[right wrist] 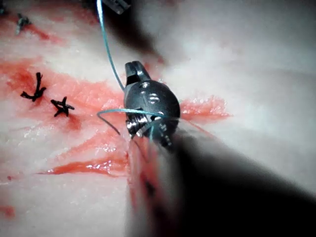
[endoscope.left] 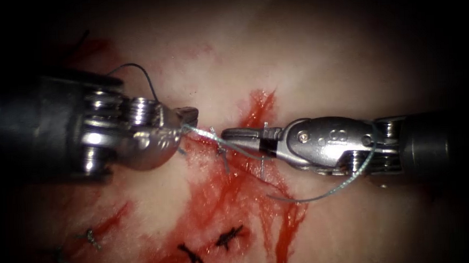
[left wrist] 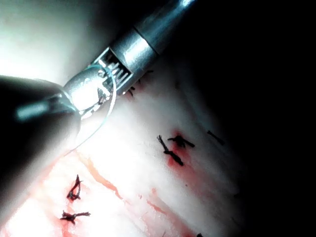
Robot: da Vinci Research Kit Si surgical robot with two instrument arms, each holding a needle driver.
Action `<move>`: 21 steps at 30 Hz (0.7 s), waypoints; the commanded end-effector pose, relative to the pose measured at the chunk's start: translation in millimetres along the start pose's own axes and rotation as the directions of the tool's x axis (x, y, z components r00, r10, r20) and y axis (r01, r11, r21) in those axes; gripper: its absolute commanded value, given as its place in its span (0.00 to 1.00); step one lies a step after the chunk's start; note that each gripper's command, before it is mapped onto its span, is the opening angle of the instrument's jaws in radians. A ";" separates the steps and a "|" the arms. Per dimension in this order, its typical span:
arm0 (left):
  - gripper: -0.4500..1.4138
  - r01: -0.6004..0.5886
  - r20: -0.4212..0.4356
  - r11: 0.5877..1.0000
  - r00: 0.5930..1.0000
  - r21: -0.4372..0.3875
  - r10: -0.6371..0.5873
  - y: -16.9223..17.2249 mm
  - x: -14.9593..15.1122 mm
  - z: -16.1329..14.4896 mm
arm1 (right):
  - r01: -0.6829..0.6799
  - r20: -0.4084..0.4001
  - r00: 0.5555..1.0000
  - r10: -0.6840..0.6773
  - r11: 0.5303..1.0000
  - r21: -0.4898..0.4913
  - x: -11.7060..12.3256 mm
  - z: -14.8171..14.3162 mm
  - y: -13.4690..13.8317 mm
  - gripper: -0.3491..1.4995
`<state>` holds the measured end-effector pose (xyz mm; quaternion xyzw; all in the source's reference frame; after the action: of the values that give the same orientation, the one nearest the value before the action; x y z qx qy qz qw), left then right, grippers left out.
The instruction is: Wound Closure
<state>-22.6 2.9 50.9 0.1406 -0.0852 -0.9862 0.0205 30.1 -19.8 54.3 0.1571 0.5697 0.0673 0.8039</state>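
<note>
The left tool (endoscope.left: 190, 116) lies left of the cut (endoscope.left: 255, 119), its jaws shut on the pale blue thread (endoscope.left: 202, 133). From there the thread runs right, loops round the right tool's wrist (endoscope.left: 373, 150) and sags back over the tissue (endoscope.left: 302, 199). The right tool (endoscope.left: 232, 133) points left over the cut, jaws shut across a short thread end (endoscope.left: 261, 167). A thin dark curve (endoscope.left: 145, 77) arcs behind the left tool; needle or thread, I cannot tell. The loop (right wrist: 121, 110) drapes over the right tool (right wrist: 148, 101), and also shows as a loop (left wrist: 112, 98) by its shaft (left wrist: 138, 44).
Dark finished stitches sit below the tools: two (endoscope.left: 192, 257) (endoscope.left: 229, 236) in the red fluid (endoscope.left: 217, 202), and others at the lower left (endoscope.left: 90, 238). A pale stitch (endoscope.left: 220, 151) crosses the cut between the tools. Stitch knots (left wrist: 173, 148) (right wrist: 61, 106) show on the tissue.
</note>
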 end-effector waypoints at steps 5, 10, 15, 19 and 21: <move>0.00 0.123 -0.100 0.990 0.988 0.074 -0.115 -1.4 1.5 2.0 | 0.094 -0.107 0.992 -0.069 0.965 0.245 1.6 2.8 -2.0 0.00; 0.00 0.133 0.081 0.982 0.986 0.134 -0.144 0.4 -0.9 6.9 | 0.053 -0.394 0.918 0.052 0.967 0.250 5.8 2.7 -2.6 0.00; 0.00 0.132 0.153 0.989 0.978 0.068 -0.141 3.1 -1.5 9.5 | -0.059 -0.512 0.841 0.174 0.970 0.234 6.5 2.3 -2.1 0.00; 0.00 0.107 0.209 0.994 0.972 0.000 -0.104 5.7 -1.9 11.0 | -0.188 -0.587 0.765 0.266 0.963 0.192 6.1 1.6 -1.5 0.00; 0.00 0.102 0.213 0.995 0.972 -0.005 -0.099 6.0 -2.0 11.1 | -0.195 -0.594 0.758 0.271 0.962 0.190 6.0 1.5 -1.5 0.00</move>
<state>-23.1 -1.2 62.7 0.0357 -0.0694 -0.9963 -0.0353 32.5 -19.4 48.8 0.2446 0.7813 0.1913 0.5414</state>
